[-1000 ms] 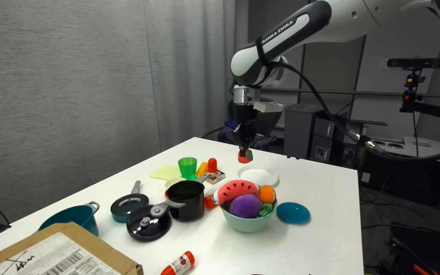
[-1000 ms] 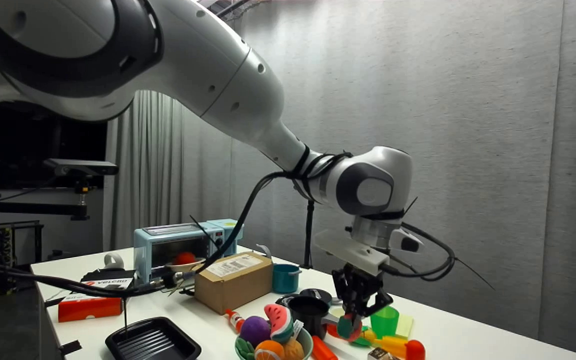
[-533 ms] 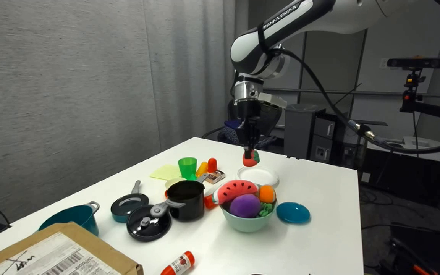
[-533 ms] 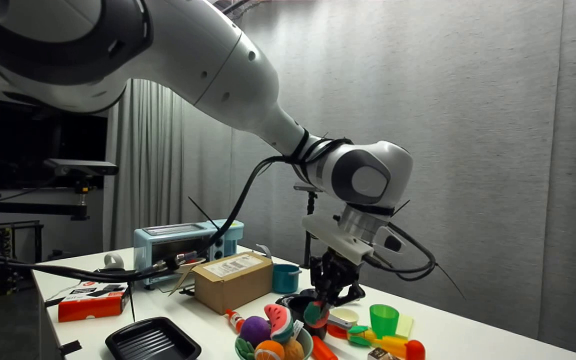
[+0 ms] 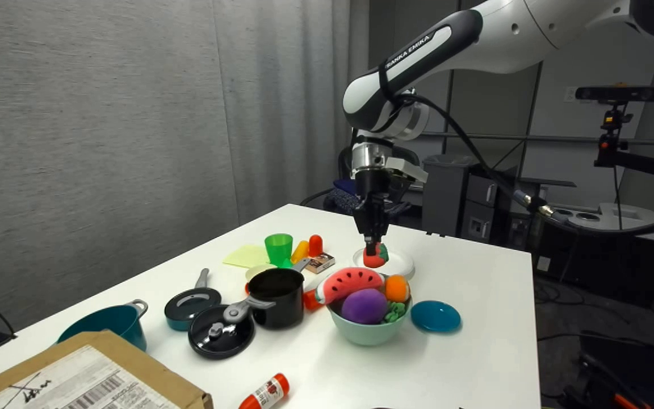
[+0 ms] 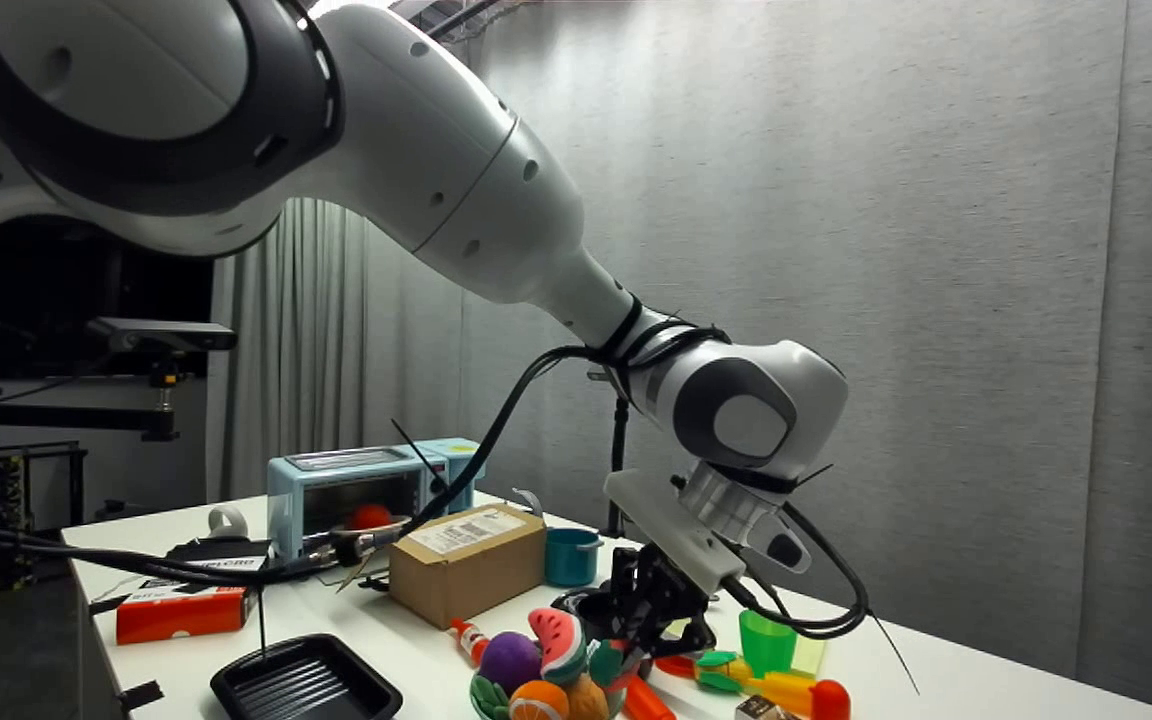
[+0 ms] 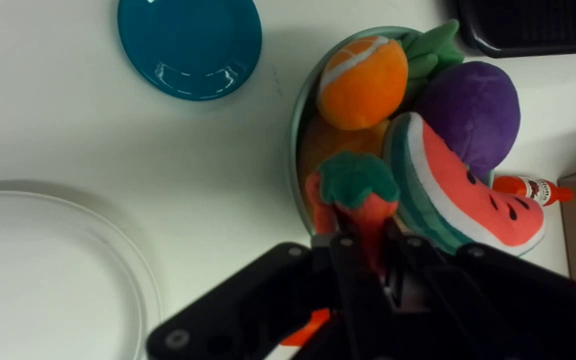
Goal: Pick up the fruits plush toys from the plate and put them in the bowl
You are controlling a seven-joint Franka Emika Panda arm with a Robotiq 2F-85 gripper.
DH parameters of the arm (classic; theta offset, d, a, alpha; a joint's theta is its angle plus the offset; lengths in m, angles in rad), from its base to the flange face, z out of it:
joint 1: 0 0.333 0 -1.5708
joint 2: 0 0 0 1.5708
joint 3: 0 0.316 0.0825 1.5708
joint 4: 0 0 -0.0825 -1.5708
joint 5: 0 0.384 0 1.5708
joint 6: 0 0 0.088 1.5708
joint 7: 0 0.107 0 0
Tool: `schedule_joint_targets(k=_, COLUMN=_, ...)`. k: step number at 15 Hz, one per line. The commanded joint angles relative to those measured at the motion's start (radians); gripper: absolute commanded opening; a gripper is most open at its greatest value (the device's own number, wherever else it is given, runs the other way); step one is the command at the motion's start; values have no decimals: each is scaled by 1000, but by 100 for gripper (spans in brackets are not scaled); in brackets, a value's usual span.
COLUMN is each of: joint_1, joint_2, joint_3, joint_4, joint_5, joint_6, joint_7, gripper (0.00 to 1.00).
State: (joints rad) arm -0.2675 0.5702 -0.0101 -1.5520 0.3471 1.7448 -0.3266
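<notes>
One red plush fruit (image 7: 359, 187), held.
Gripper (image 7: 369, 240) pinches it; mint-green bowl (image 5: 367, 335) near and below the gripper, white plate (image 7: 43, 280) also below, off to one side.

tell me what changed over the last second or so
The gripper, still holding the strawberry toy, moved toward the bowl and then dipped lower. Nothing was newly grasped or let go. The bowl, with the watermelon toy, purple toy and orange toy in it, the white plate and the blue disc stayed put.
</notes>
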Motion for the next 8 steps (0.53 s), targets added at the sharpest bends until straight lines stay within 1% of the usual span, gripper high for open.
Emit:
schedule_joint_targets(k=1, joint_1=-26, joint_2=13, joint_3=8, joint_4=4, joint_5=34, joint_6=-17, joint_7=-58, gripper=3)
schedule_joint_targets(k=6, joint_1=-29, joint_2=18, joint_3=11, joint_4=-12, joint_5=19, joint_6=-17, joint_7=-96, gripper=3)
schedule_joint_targets(k=8, joint_1=-16, joint_2=6, joint_3=8, joint_4=-38, joint_5=-13, joint_6=7, joint_7=-134, gripper=3)
